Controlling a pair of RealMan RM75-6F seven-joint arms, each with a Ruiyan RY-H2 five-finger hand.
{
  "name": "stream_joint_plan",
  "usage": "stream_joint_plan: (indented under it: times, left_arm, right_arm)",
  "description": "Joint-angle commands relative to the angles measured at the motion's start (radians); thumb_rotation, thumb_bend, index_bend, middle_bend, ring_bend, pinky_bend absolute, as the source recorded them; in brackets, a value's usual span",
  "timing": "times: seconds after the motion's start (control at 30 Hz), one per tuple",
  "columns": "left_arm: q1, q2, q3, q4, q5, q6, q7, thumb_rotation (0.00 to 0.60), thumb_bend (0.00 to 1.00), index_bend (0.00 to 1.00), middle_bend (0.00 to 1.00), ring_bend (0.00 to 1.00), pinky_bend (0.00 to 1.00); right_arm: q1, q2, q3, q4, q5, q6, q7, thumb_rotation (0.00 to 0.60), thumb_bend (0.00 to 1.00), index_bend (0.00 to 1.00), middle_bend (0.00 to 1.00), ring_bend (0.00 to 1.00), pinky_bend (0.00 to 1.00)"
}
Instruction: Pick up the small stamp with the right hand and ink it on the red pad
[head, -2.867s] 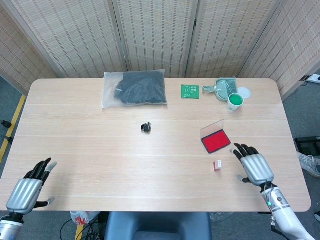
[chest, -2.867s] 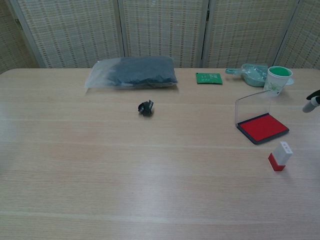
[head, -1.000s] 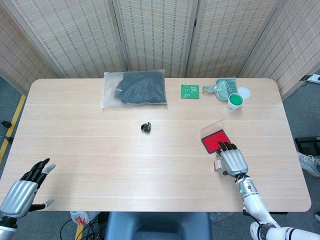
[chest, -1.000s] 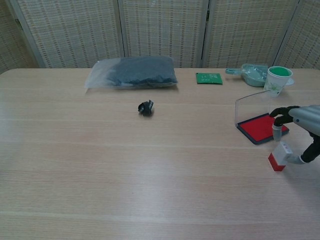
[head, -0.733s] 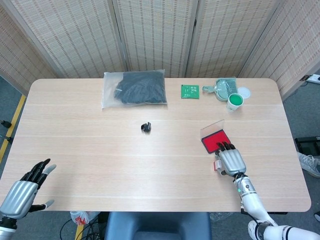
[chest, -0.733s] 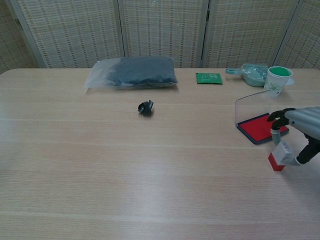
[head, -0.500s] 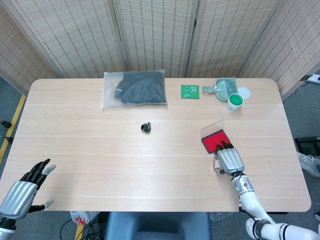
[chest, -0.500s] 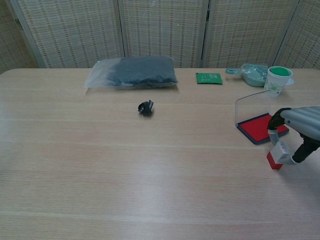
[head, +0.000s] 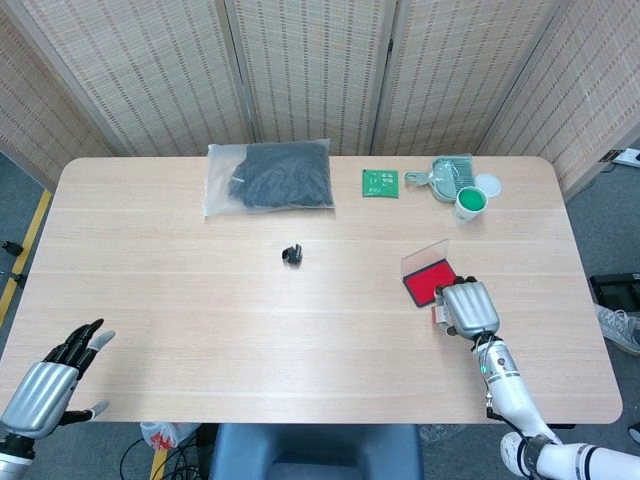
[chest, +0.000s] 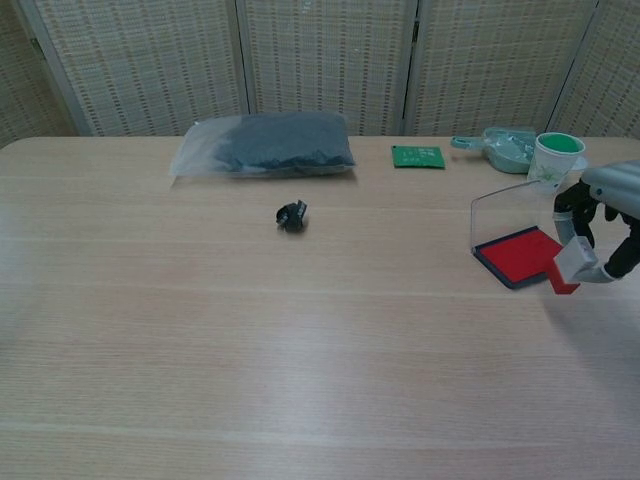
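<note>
My right hand (chest: 603, 222) pinches the small white stamp with a red base (chest: 568, 267) and holds it lifted off the table, tilted, just right of the red ink pad (chest: 520, 254). In the head view the right hand (head: 470, 308) covers most of the stamp (head: 437, 314), beside the pad (head: 426, 284). The pad's clear lid (chest: 508, 212) stands open behind it. My left hand (head: 45, 390) hovers open at the table's near left corner, holding nothing.
A dark bag in clear plastic (head: 270, 176) lies at the back. A small black clip (head: 291, 254) sits mid-table. A green packet, a green dustpan (head: 449, 176) and a green-and-white cup (head: 468, 204) stand at the back right.
My right hand came in from the right, closed on the stamp and lifted it off the table, up and to the right. The left hand barely moved.
</note>
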Motion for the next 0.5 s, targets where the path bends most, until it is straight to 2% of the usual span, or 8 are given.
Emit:
stream_joint_plan:
  times: [0.03, 0.2, 0.37, 0.5]
  left_arm:
    - [-0.005, 0.0, -0.001, 0.0, -0.008, -0.011, -0.003, 0.6, 0.07, 0.12, 0.0, 0.04, 0.27]
    - [-0.006, -0.004, -0.002, -0.002, -0.007, -0.012, 0.004, 0.6, 0.07, 0.12, 0.0, 0.04, 0.27]
    - [-0.008, -0.007, 0.001, -0.005, -0.006, -0.018, 0.01, 0.6, 0.07, 0.12, 0.0, 0.04, 0.27]
    - [-0.008, -0.003, 0.001, -0.006, -0.006, -0.017, 0.002, 0.6, 0.07, 0.12, 0.0, 0.04, 0.27]
  right_arm:
    - [0.029, 0.03, 0.025, -0.022, 0.066, -0.02, -0.044, 0.6, 0.26, 0.75, 0.66, 0.49, 0.5]
    - [0.076, 0.056, 0.058, -0.02, 0.184, -0.071, -0.07, 0.6, 0.27, 0.81, 0.76, 0.62, 0.67]
    - [0.126, 0.04, 0.082, 0.044, 0.283, -0.11, -0.076, 0.6, 0.29, 0.87, 0.86, 0.71, 0.77]
    - [0.165, 0.022, 0.092, 0.091, 0.344, -0.138, -0.079, 0.6, 0.3, 0.87, 0.91, 0.75, 0.8]
